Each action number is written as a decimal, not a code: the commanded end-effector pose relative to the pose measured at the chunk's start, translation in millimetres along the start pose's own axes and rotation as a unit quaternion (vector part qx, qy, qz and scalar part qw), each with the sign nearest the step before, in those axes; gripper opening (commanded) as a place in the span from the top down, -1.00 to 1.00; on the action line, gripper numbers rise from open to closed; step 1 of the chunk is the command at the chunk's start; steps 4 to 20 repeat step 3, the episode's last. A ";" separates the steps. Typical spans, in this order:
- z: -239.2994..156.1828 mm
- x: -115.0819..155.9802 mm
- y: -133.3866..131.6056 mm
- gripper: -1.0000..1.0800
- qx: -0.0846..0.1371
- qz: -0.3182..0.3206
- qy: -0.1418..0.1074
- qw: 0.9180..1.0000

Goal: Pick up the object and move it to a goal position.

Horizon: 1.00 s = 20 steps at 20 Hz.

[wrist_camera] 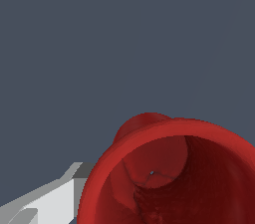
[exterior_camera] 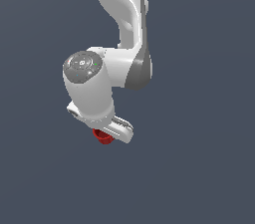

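The white Panda arm [exterior_camera: 122, 29] reaches down from the top of the exterior view, its wrist joint turned toward the camera, and ends in the gripper [exterior_camera: 107, 136], whose pale hand body slants down toward the exterior view's right. Tucked directly under that hand body is the red cup [exterior_camera: 103, 137]; only its lower part shows beneath the gripper, the rest being hidden behind the hand. In the wrist view the cup [wrist_camera: 199, 133] sits very close to the lens, its hollow mouth and flared rim facing the camera, the darker inside wall plainly seen. One light grey finger [wrist_camera: 47, 200] lies just beside the cup's outer wall, apparently touching it; the other finger is out of frame. The gripper looks closed around the cup, holding it, though the contact on the far side cannot be seen. Everything around the gripper and cup is a plain dark blue-grey background [exterior_camera: 209, 168]
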<state>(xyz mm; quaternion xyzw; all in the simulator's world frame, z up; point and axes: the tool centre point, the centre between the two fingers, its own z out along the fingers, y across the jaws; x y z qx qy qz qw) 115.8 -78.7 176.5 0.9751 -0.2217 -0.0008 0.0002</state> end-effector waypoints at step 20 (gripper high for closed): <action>-3.5 3.0 0.6 1.00 0.000 0.000 0.001 1.000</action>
